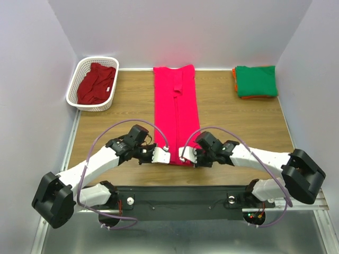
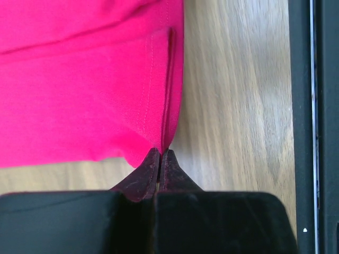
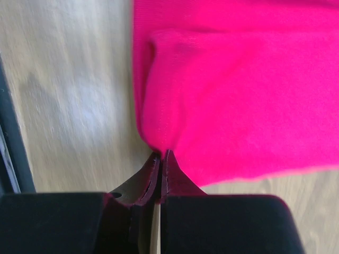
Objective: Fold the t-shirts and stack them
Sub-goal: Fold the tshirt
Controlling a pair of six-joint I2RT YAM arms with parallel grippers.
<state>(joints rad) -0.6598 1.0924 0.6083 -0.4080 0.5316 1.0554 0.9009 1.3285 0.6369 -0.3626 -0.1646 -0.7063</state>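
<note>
Leftmost, the white basket (image 1: 74, 90) held the crimson t-shirt (image 1: 97, 83), well apart from the work. Next, the left gripper (image 1: 166, 156) lay low at the near left corner of the pink-red t-shirt (image 1: 175, 108). Its jaws were pressed together with the hem corner caught at their tips.

The shirt sat in the middle of the table (image 1: 122, 114) as a narrow strip, sides turned in, its long axis running from the near edge straight to the far edge. At the strip's near right corner the right gripper (image 1: 183, 155) mirrored the left, jaws closed on that corner of the hem.

Each arm had its own corner, neither nearer than the other, and the whole length of the shirt lay beyond both. From that, the coming move looked like a lift of the near hem, carried away along the long axis toward the collar.

Far right, the green t-shirt (image 1: 256, 80) lay folded on the orange t-shirt (image 1: 234, 79).
</note>
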